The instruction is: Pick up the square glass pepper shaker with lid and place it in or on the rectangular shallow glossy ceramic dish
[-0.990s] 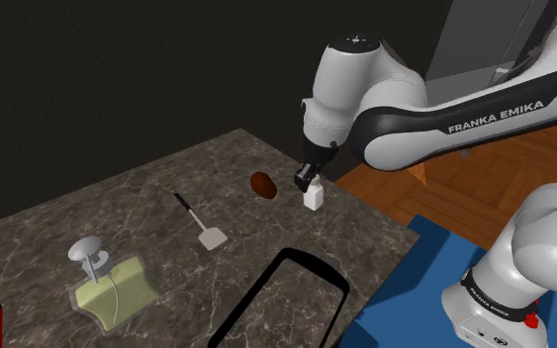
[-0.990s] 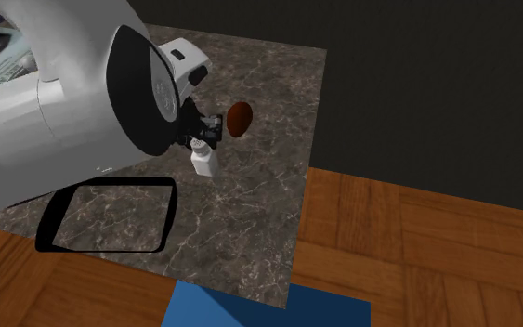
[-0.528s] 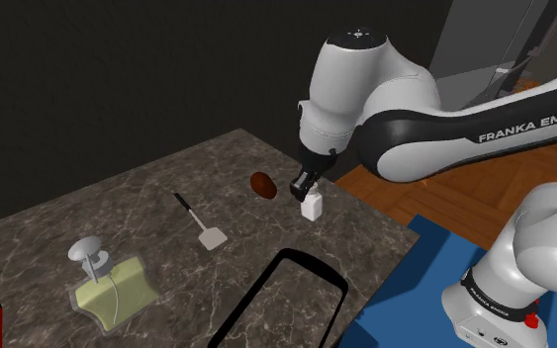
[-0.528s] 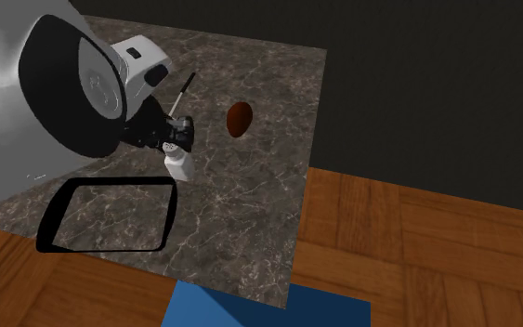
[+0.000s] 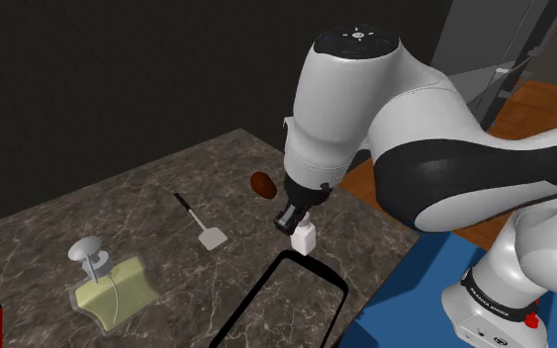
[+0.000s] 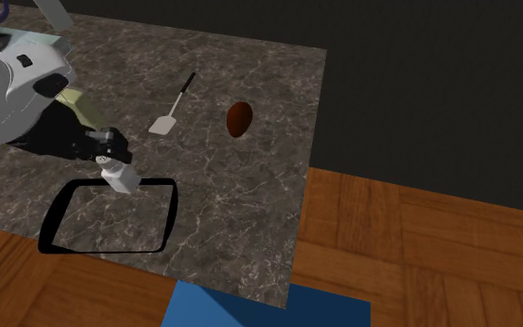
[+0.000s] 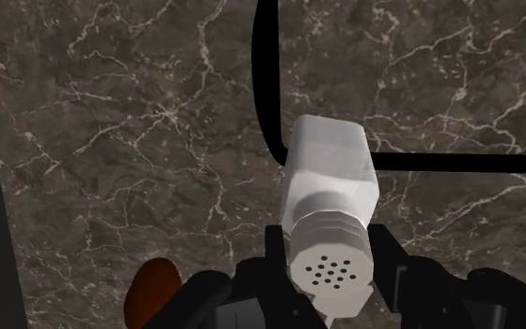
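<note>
The hand (image 5: 290, 218) clasps the shaker (image 7: 331, 178) by its lid, over the dish (image 7: 265, 75).

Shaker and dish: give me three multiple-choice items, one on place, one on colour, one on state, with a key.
1. Where is the shaker?
A) at the dish's rim
B) beside the spatula
C) on the floor

2. What colour is the dish's rim?
A) red
B) black
C) white

3. The end effector is:
A) open
B) shut on nothing
C) shut on the shaker

Key:
1 A, the wrist view shows it over the rim's corner.
2 B, the rim is drawn as a black outline.
3 C, it clasps the shaker's cap.
</note>
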You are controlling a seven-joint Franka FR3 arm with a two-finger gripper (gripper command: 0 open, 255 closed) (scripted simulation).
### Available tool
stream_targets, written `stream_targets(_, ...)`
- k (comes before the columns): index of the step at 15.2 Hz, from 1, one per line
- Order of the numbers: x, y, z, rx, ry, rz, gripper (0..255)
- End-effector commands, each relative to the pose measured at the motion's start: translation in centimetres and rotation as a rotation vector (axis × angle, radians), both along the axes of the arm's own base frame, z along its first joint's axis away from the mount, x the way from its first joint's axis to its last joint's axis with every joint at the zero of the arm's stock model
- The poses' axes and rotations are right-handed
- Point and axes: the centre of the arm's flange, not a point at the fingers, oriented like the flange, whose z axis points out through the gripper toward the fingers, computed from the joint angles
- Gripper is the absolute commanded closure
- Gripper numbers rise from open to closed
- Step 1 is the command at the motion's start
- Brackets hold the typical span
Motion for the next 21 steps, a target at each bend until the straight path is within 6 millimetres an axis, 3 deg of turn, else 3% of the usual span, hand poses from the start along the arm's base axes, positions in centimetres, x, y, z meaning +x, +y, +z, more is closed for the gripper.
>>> stream_targets(1,-1.5,2.0,0.2,0.000,0.000,-0.001,255)
stream_targets(6,-5.0,7.7,1.0,0.000,0.000,-0.001,255)
stream_targets(21,-5.0,7.7,-6.9,0.000,0.000,-0.001,255)
